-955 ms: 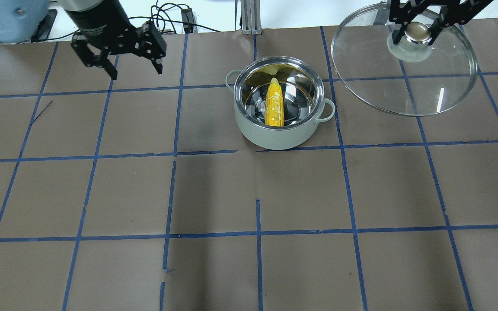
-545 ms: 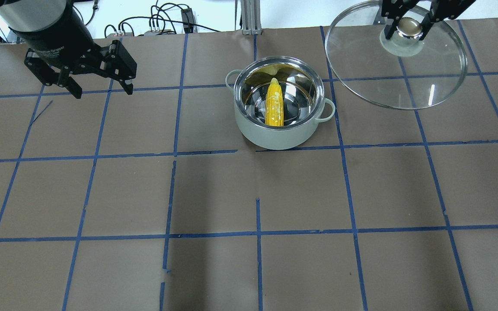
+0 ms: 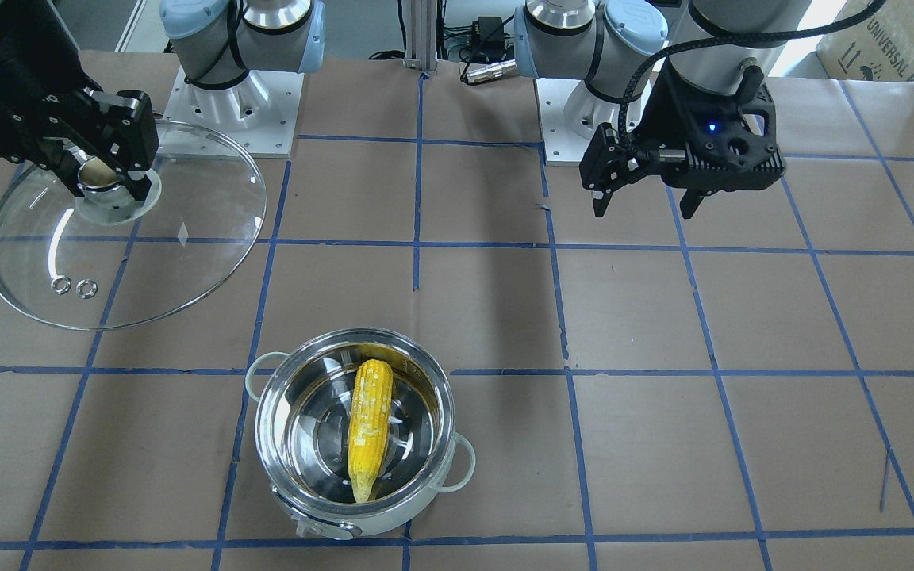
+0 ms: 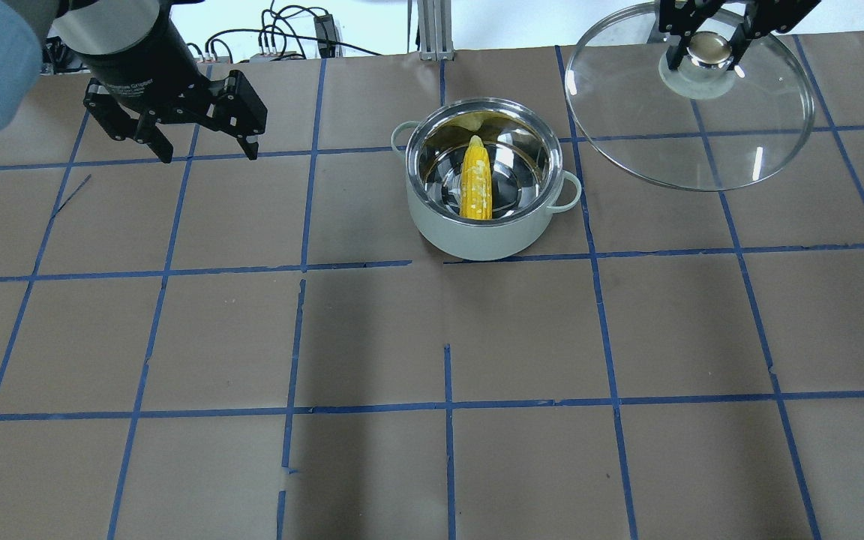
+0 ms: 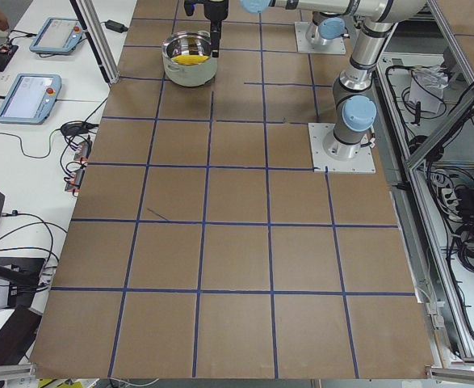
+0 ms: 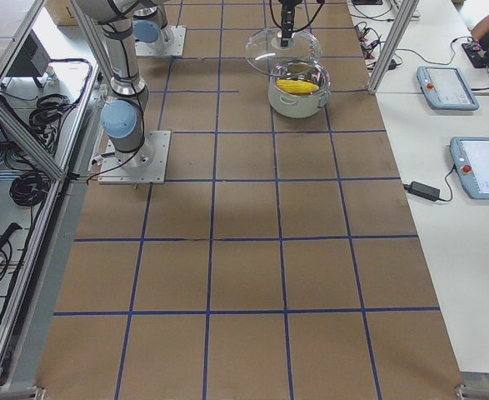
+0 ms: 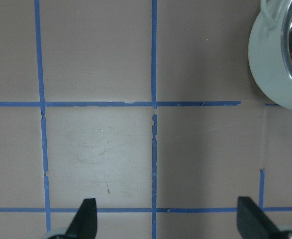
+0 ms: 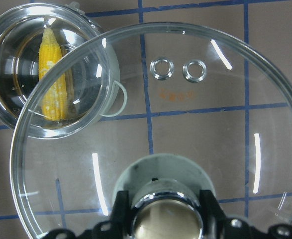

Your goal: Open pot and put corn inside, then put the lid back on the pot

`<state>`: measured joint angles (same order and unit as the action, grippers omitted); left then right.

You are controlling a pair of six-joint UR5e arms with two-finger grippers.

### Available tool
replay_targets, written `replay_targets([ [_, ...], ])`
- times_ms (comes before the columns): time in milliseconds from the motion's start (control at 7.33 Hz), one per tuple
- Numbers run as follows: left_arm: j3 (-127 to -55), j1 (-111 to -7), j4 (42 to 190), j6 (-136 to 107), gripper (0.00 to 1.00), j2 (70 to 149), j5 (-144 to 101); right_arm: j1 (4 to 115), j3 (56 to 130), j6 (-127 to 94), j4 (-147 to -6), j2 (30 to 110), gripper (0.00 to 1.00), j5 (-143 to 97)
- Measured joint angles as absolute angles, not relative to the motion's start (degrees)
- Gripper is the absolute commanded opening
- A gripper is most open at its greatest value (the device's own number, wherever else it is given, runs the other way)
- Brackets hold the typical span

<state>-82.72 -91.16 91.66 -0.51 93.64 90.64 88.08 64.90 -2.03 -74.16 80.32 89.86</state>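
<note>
— Since you can see the whole bench (image 4: 522,337), how many of each thing do you count?

— Two arms, one lid, one pot, one corn cob. The brown bench is gridded with blue tape.

— Start with the arms.

— The left arm (image 4: 132,52) hangs over the bench, well to the pot's left in the overhead view. The left jaws are spread wide and hold nothing. From that wrist's camera both fingertips (image 7: 86,221) show far apart at the bottom edge, and the pot sits off in the upper right corner. On the right arm (image 3: 5,87), the right jaws are pinching the lid's knob.

— And the lid (image 4: 702,135)?

— One clear glass dome, wider than the pot, with a beige knob (image 4: 709,49) on a pale collar. It is held up off the bench, tilted, to the pot's right and apart from it.

— The pot (image 4: 477,240)?

— One, open, standing on the bench between the two arms. It is shiny steel inside, with a pale wall and two pale green loop handles (image 4: 571,191).

— The corn (image 4: 476,184)?

— One yellow cob, tapered, lying inside the pot with its pointed tip away from the robot. Neither pair of jaws touches it; both are well apart from it.

— Anything smaller?

— Two small metal-ringed vent holes (image 8: 162,68), side by side in the glass.
</note>
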Motion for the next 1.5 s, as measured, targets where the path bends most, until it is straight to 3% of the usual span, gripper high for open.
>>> replay_targets([
  [682,-80.65,-88.27,96.02,5.19,1.0,93.03,90.59,88.48,64.7,-3.17,-71.61,79.56,0.4,90.09],
  [1500,-81.26,-88.52,96.21,3.76,1.0,92.74,90.84,95.35,60.63,-7.4,-76.23,70.2,0.39,88.83],
])
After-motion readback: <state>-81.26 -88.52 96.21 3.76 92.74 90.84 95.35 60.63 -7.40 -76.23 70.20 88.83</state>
